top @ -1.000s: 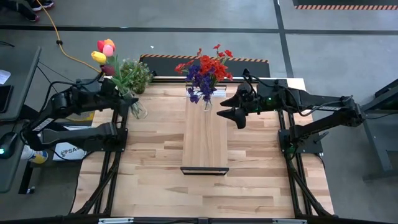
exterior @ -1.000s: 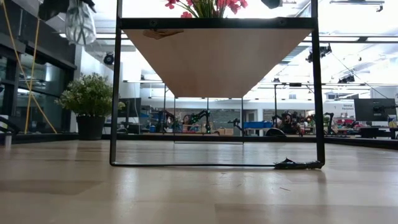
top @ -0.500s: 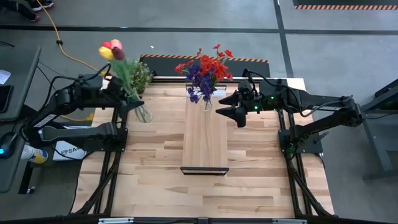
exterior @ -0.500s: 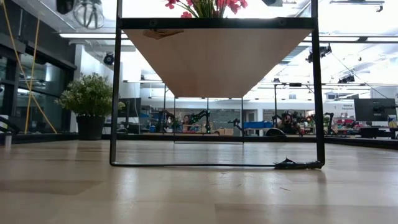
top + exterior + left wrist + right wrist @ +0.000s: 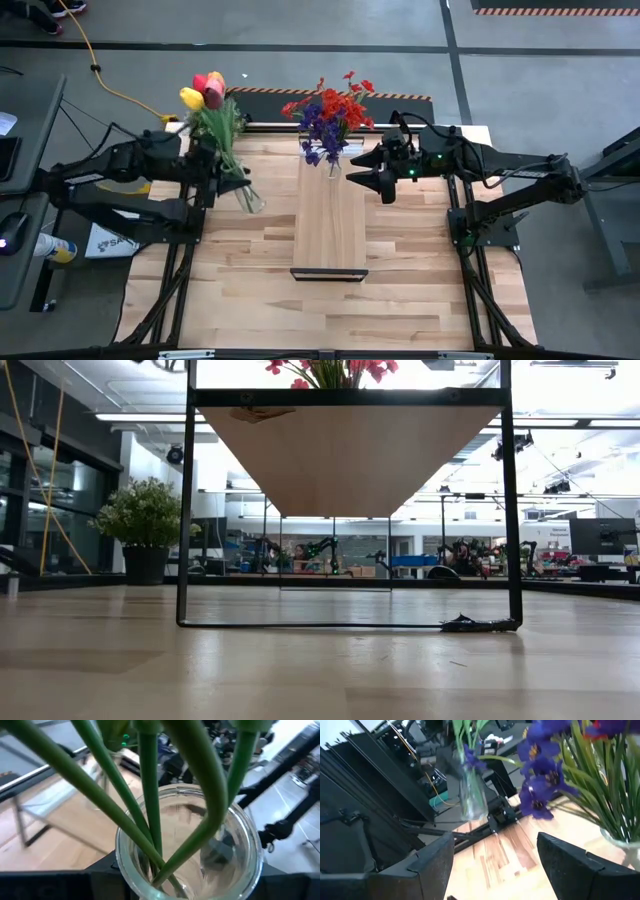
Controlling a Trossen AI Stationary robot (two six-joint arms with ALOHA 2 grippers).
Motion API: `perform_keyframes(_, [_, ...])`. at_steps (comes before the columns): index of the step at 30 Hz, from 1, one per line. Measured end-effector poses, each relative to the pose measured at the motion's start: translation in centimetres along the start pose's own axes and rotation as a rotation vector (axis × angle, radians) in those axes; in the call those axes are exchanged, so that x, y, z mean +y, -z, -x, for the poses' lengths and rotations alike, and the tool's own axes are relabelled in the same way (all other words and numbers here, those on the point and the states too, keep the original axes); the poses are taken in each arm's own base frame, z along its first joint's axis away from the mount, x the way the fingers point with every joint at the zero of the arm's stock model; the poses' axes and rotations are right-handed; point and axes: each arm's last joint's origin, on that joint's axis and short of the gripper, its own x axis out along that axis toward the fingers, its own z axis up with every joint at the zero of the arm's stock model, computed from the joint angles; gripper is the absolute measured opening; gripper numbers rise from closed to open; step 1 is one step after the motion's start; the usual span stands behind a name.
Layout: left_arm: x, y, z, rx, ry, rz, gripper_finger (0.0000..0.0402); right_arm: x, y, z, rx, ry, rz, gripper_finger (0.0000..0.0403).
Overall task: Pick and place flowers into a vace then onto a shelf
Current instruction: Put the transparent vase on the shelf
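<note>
A clear glass vase (image 5: 248, 196) with yellow, red and pink flowers (image 5: 205, 92) hangs above the table's left part, with my left gripper (image 5: 232, 184) shut on it. In the left wrist view, green stems (image 5: 150, 810) stand in the vase's mouth (image 5: 190, 845). The shelf (image 5: 329, 220) runs down the table's middle. A second vase (image 5: 333, 168) of red and purple flowers (image 5: 330, 115) stands on its far end. My right gripper (image 5: 371, 178) hovers open just right of that vase, which shows beyond its fingers (image 5: 435, 865). My left gripper pinches the glass vase's body between its two fingers (image 5: 100, 875), one on each side below the rim (image 5: 125, 865). The fingers come nearly level from the table's left. The vase hangs clear of the table, mouth up, its stems leaning far and left.
A bushy potted plant (image 5: 228, 118) stands at the table's far left, behind the held flowers. The shelf's black frame legs (image 5: 185, 510) rest on the table. Bare planks (image 5: 330, 310) lie between the shelf and the near edge.
My left gripper has carried the vase of flowers toward the table's right, closer to the shelf, and upward, out of the low view's top. The flower heads swung along with it. My right gripper has kept its place and stayed open.
</note>
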Motion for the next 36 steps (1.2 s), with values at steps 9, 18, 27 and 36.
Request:
perform_keyframes(9, [-4.0, 1.1, -2.2, -0.011, 0.089, -0.095, 0.0204, 0.5, -0.9, 0.7, -0.074, -0.041, 0.039, 0.0272])
perform_keyframes(18, [-7.3, 2.7, -4.3, -0.037, 0.062, -0.22, 0.0204, 1.3, -2.3, 3.5, -0.204, -0.063, 0.113, 0.0273])
perform_keyframes(27, [-11.2, 2.1, -8.5, 0.033, -0.019, -0.357, 0.0204, 1.9, -3.7, 6.6, -0.373, -0.014, 0.187, 0.0273])
perform_keyframes(36, [-13.6, 2.9, -13.7, 0.019, -0.229, -0.371, 0.0204, 2.3, -3.8, 7.9, -0.37, -0.078, 0.196, 0.0273])
